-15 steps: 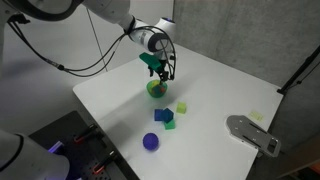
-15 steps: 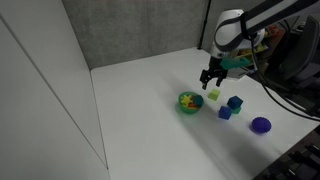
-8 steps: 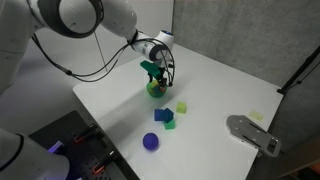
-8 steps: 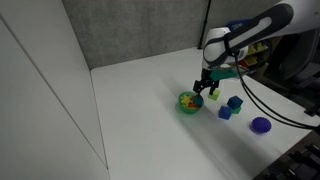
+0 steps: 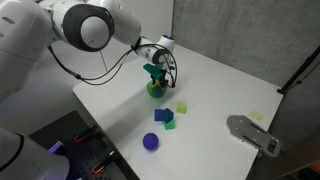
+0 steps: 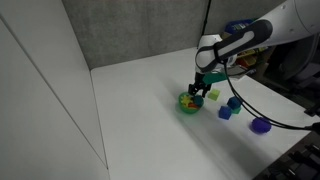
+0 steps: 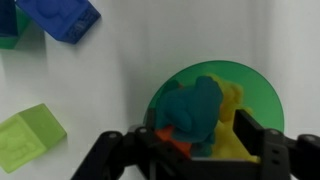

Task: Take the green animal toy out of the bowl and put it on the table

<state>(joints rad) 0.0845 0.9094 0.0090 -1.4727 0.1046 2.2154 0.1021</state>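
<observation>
two fingers (image 7: 256,138) of the end effector (image 7: 197,142) sit spread either side of the green animal toy (image 7: 196,108), not clenched. toy lies inside the bowl (image 7: 262,92) beside a yellow piece (image 7: 233,112); bowl stands on the desk (image 7: 120,70), near a blue block (image 7: 62,16) and pale green cube (image 7: 30,137).

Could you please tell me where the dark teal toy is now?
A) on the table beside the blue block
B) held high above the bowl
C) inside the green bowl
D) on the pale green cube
C: the wrist view shows the green animal toy lying in the bowl beside a yellow piece.
</observation>
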